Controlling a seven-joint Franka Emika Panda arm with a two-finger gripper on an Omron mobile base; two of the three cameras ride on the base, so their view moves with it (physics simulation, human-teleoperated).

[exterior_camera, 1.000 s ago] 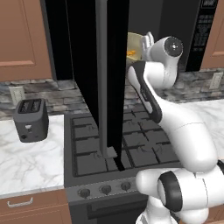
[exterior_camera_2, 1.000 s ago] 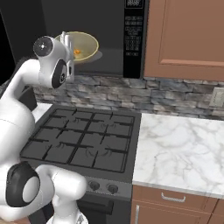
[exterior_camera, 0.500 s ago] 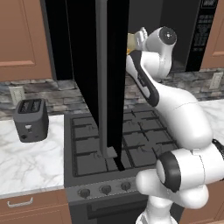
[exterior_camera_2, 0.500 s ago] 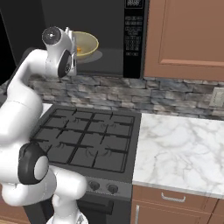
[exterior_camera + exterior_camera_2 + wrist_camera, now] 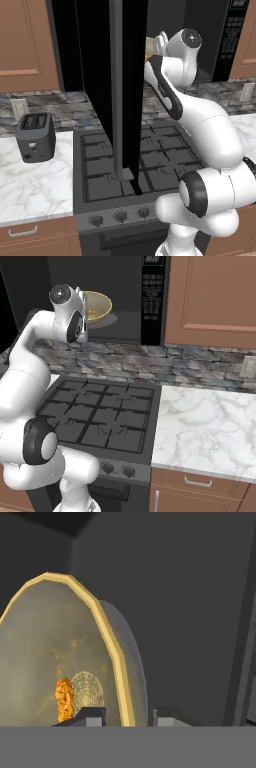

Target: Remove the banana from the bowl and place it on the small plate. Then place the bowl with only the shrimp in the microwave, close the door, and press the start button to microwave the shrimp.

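Note:
The tan-yellow bowl [image 5: 98, 305] sits inside the black microwave [image 5: 152, 301] on the glass turntable [image 5: 131, 662]. The orange shrimp [image 5: 64, 700] lies in the bowl, seen too as an orange speck, the shrimp [image 5: 90, 313]. My gripper [image 5: 129, 714] reaches into the cavity. Its fingertips [image 5: 91, 714] stand on either side of the bowl's rim [image 5: 116, 657], with a small gap on each side, so it is open. The door [image 5: 102, 85] hangs wide open over the stove, its grey bar handle [image 5: 116, 75] facing me. The banana and the small plate are out of view.
The keypad strip [image 5: 151, 291] runs down the microwave's right side. Below lies the black gas stove [image 5: 102, 413]. A dark toaster [image 5: 35, 136] stands on the left marble counter [image 5: 30, 185]. More marble counter [image 5: 210, 428] and a brown cabinet door [image 5: 215, 296] are to the right.
My arm has pushed the bowl a little deeper into the microwave. The fingers, shut on the rim before, have just parted from it.

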